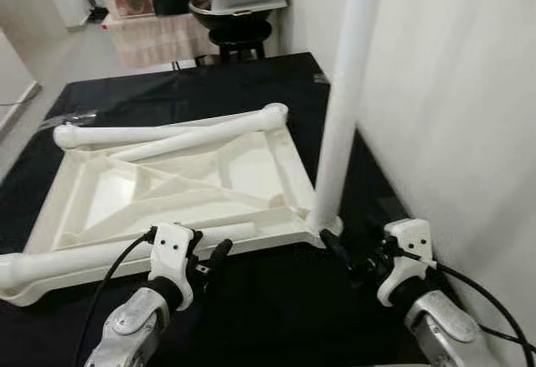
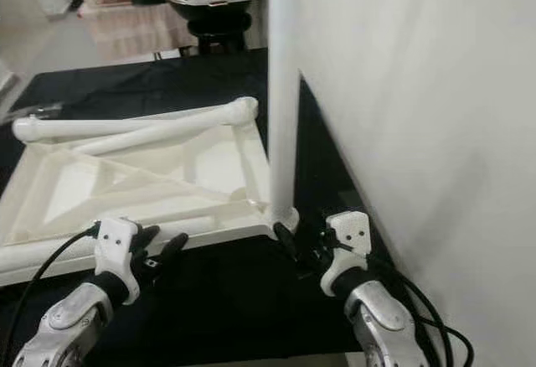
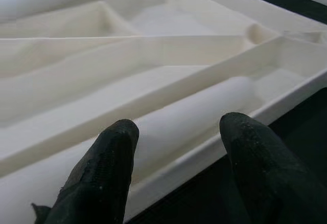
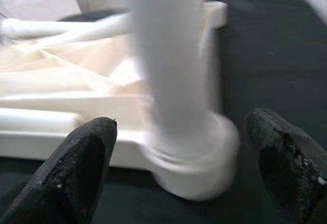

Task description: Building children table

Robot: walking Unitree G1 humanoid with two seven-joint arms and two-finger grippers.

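Right end effector is sitting released, fingers spread either side of the upright white plastic leg I am seeing socketed in the near right corner of the overturned white ribbed plastic tabletop. Left end effector is also hovering released at the tabletop's near edge. Everything is lying on the black-covered counter, beside the white wall.

White tabletop lies upside down, ribbed underside up, at frame centre. One leg stands upright in its lower-right corner. Other legs lie flat along its edges.
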